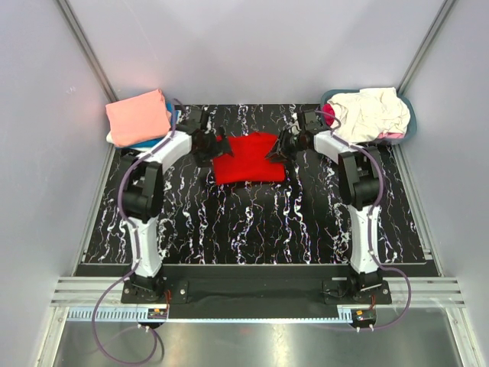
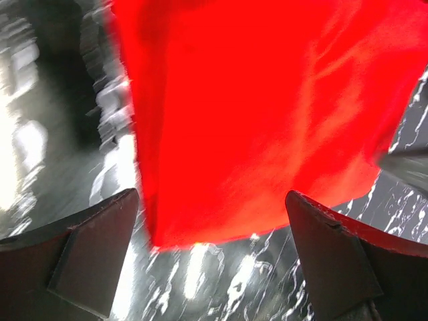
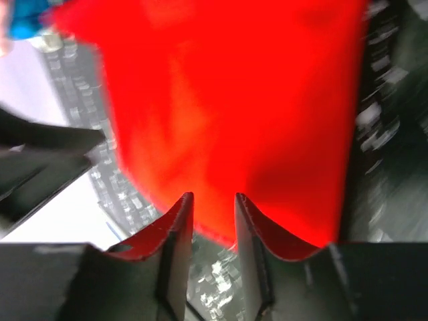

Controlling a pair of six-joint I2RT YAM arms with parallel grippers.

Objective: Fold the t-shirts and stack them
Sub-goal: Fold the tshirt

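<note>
Wide-spread fingers [image 2: 93, 247] of the left gripper [image 2: 212, 197] are released, holding nothing; the marbled black table [image 1: 252, 229] carries the bright red t-shirt [image 1: 248, 159], folded at its far middle between both grippers; a salmon-pink t-shirt [image 1: 137, 115] lies folded at the far-left corner; the right gripper [image 3: 213, 197] is narrowed at the red shirt's edge, and I cannot tell whether it pinches cloth.

A grey-blue basket [image 1: 413, 127] sits at the far right corner of the black, white-veined tabletop [image 1: 252, 222].
</note>
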